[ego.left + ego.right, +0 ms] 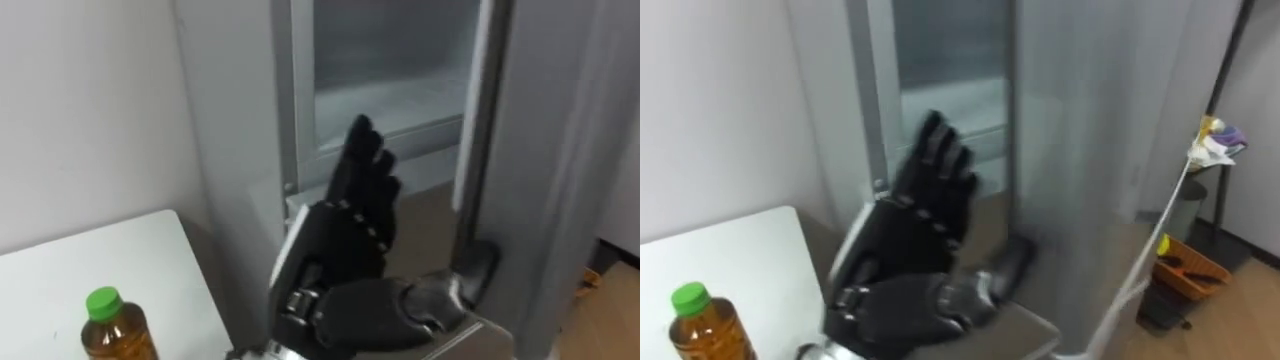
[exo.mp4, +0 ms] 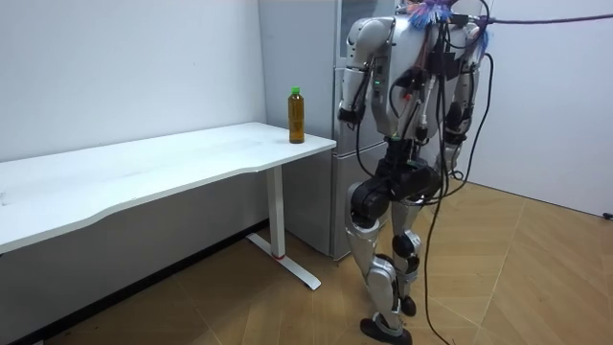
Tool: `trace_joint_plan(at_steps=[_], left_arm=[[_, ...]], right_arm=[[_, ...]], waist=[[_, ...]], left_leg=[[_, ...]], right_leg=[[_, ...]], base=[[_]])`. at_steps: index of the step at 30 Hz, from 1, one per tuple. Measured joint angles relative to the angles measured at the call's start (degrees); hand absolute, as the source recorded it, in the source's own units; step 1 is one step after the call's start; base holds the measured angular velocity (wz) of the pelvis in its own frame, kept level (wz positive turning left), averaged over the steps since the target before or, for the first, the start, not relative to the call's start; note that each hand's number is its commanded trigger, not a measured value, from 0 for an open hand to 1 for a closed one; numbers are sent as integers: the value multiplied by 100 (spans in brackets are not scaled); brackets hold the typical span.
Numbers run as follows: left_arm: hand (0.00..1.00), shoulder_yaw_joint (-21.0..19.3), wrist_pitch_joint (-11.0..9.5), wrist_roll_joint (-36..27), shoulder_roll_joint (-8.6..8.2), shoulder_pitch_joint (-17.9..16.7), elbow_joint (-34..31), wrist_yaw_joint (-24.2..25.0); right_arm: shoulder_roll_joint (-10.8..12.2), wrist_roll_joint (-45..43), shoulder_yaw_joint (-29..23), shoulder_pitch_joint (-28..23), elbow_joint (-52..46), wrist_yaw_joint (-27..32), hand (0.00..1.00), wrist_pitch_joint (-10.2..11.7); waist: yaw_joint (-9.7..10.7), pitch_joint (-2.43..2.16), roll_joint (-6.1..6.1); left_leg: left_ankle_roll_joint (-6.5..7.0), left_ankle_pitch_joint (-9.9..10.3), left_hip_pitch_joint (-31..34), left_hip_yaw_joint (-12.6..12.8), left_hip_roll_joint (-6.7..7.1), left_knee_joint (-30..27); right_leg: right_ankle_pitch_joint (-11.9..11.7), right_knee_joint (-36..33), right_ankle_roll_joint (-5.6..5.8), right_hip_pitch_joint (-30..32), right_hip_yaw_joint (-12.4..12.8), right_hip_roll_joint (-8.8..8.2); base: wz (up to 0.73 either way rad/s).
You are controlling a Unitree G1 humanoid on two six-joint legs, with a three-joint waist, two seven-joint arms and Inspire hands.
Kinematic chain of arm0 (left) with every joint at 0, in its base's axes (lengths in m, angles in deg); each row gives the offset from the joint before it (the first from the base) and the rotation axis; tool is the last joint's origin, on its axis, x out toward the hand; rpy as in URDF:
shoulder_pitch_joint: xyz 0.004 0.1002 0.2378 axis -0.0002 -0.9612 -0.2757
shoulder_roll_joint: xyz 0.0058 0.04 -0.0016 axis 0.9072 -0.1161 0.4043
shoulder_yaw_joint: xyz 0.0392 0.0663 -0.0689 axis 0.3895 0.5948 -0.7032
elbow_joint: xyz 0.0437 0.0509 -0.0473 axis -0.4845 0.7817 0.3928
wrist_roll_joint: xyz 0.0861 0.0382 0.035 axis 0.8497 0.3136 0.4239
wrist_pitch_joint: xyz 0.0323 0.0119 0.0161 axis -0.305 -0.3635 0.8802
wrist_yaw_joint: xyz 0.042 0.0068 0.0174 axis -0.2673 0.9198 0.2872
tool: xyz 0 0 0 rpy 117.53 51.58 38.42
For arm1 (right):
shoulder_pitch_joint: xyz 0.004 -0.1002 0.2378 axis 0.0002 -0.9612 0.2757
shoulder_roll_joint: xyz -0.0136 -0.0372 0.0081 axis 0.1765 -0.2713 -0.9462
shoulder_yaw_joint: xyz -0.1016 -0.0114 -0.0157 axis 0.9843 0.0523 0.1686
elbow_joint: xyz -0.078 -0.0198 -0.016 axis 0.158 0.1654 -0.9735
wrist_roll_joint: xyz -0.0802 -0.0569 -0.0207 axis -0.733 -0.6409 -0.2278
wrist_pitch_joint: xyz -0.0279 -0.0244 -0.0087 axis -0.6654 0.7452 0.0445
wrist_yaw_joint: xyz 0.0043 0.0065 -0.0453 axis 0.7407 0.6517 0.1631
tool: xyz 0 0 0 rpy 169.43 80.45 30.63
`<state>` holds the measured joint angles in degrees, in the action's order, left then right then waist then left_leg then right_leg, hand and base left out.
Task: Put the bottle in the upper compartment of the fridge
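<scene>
Left hand (image 1: pixel 345 235), fingers straight and together, hovers before the open upper compartment of the grey fridge (image 1: pixel 392 118). Room view: amber plastic bottle with green cap (image 2: pixel 297 117) stands ungrasped at the white table (image 2: pixel 192 158) corner nearest the fridge. Door-opening step is still under way; next move: reach across and grasp the bottle.

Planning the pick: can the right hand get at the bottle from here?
Probably, though awkwardly. The left hand is raised, open and empty, before the open fridge; the bottle stands on the table corner to its left. Nothing lies between, but for the right hand it means a cross-body reach.

Matt grey metal fridge (image 1: pixel 250 120), smooth.
</scene>
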<state>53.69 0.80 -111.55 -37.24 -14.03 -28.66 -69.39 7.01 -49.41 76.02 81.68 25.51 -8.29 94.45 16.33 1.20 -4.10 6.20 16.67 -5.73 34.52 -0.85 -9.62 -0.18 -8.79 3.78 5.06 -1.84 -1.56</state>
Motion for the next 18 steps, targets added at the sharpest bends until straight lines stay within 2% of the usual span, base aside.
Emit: trace_joint_plan(at_steps=[2,4,6,14,18], left_arm=[[0,-28,28,-126,0,19,-262,174],[0,-127,25,-357,2,32,-497,310],[0,-271,-25,-515,4,45,-719,460],[0,-276,-32,-743,5,236,-804,827],[0,-235,-27,-706,5,485,-803,939]], right_arm=[[29,7,0,-2,13,17,0,59],[53,2,6,-21,13,92,0,61],[57,2,93,-34,9,138,0,120],[75,1,139,-78,-18,159,0,175],[71,-3,147,-70,-20,160,0,174]], waist=[[55,-3,-8],[44,21,28],[66,16,79],[65,11,234],[74,-21,283]], left_leg=[[-4,1,-13,34,-10,21],[-46,14,-87,147,-40,25],[-83,22,-94,133,-61,1],[-102,10,-78,103,-71,-10],[-102,11,-71,75,-71,2]], right_leg=[[11,-4,2,5,16,19],[19,-4,-12,7,41,65],[41,-32,-48,7,41,87],[42,-27,-64,5,22,91],[42,-5,-64,-1,0,92]], base=[[-18],[-28],[-12],[1],[2]])
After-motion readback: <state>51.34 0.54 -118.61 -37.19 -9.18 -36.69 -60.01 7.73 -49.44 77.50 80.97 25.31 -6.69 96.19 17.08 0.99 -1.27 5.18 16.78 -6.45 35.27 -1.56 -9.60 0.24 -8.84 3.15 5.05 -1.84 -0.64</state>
